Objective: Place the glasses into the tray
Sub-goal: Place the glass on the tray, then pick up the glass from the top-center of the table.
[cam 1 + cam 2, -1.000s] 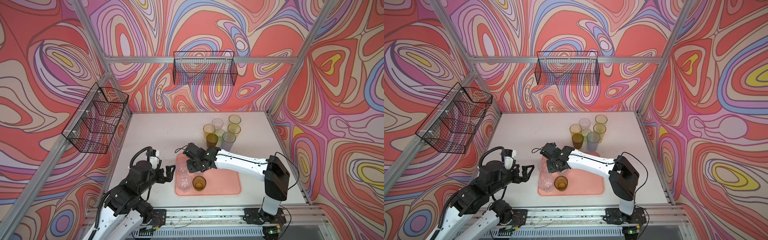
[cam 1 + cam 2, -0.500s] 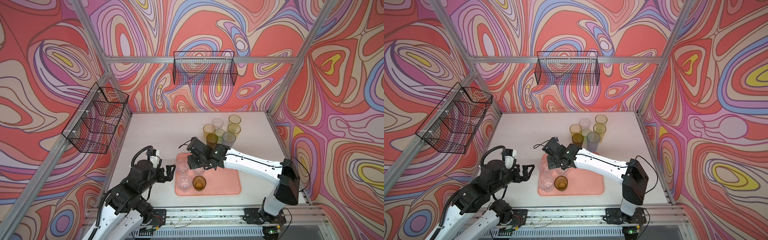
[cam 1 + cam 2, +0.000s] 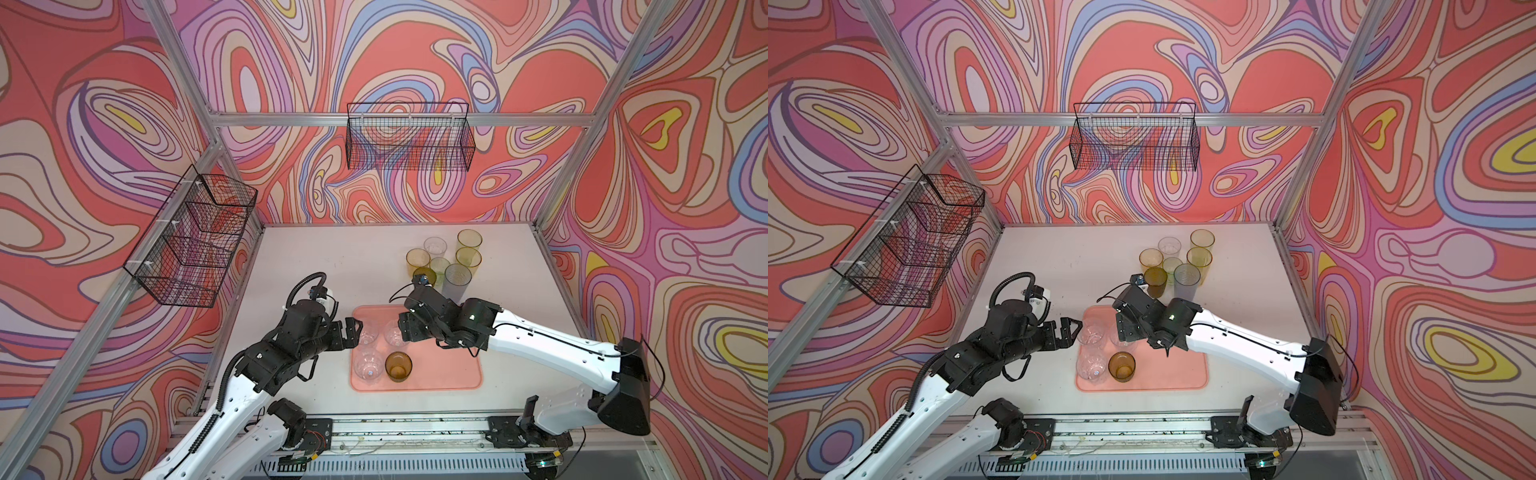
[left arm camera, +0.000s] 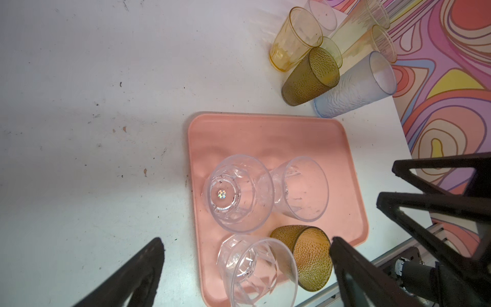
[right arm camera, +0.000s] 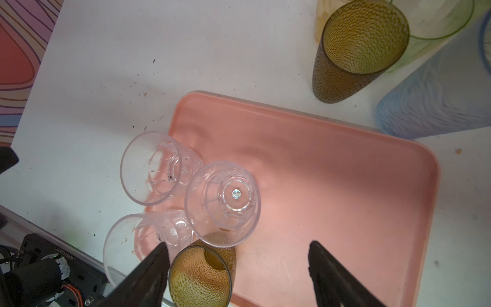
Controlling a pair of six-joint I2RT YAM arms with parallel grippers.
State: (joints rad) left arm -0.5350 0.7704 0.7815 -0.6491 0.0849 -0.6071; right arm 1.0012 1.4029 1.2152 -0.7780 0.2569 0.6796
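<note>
Both top views take in the whole salmon-pink tray (image 3: 451, 368) and all 11 glasses (image 3: 439, 266) at once. Each wrist view crops the tray, and the right wrist view loses most of the glasses standing off it, yet only up close do the surface textures show.

The left gripper (image 3: 353, 331) hangs at the tray's short edge on its own side, jaws wide apart, gripping nothing. The right gripper (image 5: 237, 244) hovers over that same end of the tray, jaws likewise spread wide and empty, with 1 of the short clear tumblers (image 5: 223, 202) below them.

7 glasses stand bunched on the table (image 3: 324, 257) just beyond the tray's far edge. The tall, rippled blue-grey tumbler (image 3: 457, 277) and the pebbled olive-brown tumbler (image 3: 1155, 277) stand nearest the tray. 4 stand inside the tray, crowded at the end by the left gripper: 3 short clear tumblers with cut facets and 1 dimpled amber tumbler (image 3: 398, 366).
</note>
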